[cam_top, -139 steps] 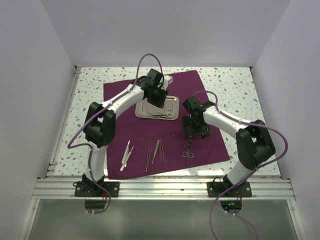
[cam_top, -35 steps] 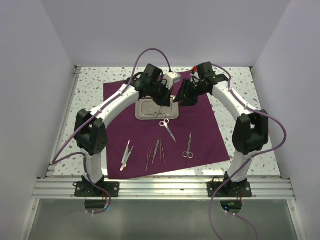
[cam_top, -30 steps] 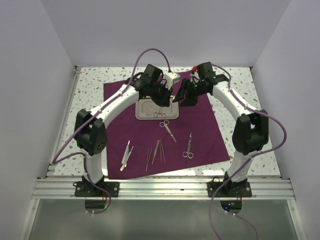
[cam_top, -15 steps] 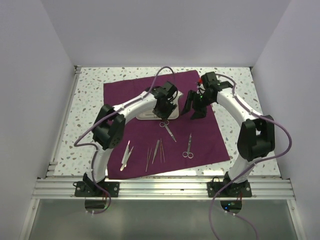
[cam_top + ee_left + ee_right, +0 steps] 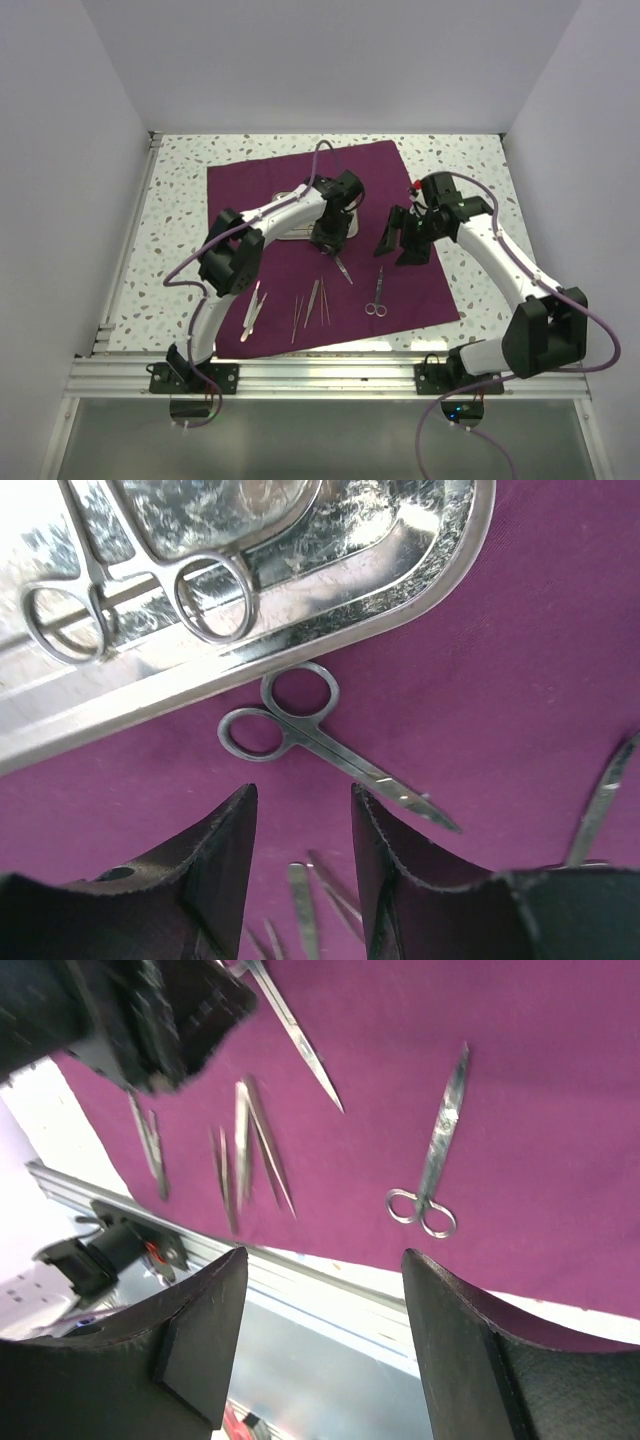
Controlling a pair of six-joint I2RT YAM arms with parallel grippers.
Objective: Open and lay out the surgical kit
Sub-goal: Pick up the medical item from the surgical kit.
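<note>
Laying out the kit: one instrument lies in the tray.
Toward the near edge of the counter (image 5: 180, 200), the plum cloth (image 5: 420, 290) carries tweezers (image 5: 253, 308), probes (image 5: 297, 315) and long scissors (image 5: 376, 293) in a row. Farther in, small scissors (image 5: 320, 745) lie on the cloth just beside the steel tray (image 5: 400, 570); the left fingers (image 5: 205, 865) hover above them, half open and empty. The right fingers (image 5: 190, 1340) are wide open, holding nothing. I judge the next move is to lift the ring-handled instrument (image 5: 100, 600) from the tray; it needs a narrow, careful pinch.

The tray (image 5: 455, 545) lies on the cloth wrap (image 5: 250, 185); scissors (image 5: 330, 752) lie just before it, seemingly apart; another pair (image 5: 100, 605) inside.
</note>
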